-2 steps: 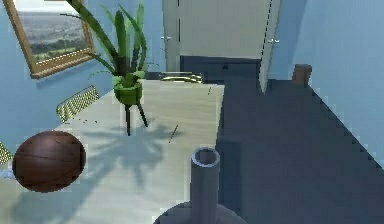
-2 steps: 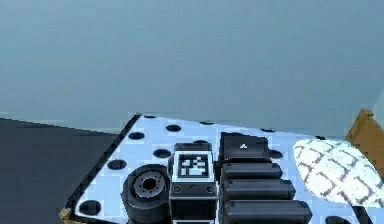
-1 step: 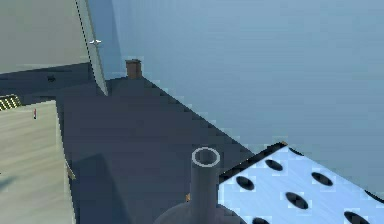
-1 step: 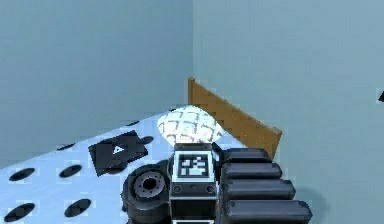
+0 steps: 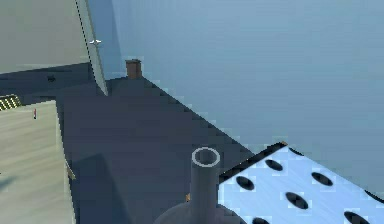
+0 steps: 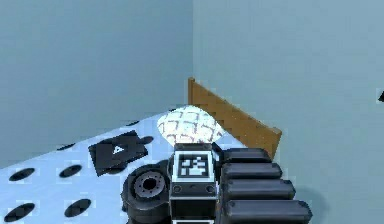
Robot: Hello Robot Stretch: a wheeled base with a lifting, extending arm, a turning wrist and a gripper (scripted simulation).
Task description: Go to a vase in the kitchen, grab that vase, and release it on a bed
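The end effector (image 6: 150,192) sits low in the arm side view, with the spotty blue bed (image 6: 60,160) right behind it. I cannot tell if its fingers are apart or together, or if it holds anything (the vase is low in the middle of the forward view). The bed runs long from the wooden headboard (image 6: 238,118) and white pillow (image 6: 190,125) toward that view's left. A flat dark thing (image 6: 120,152) lies on it; its white mark is a triangle.
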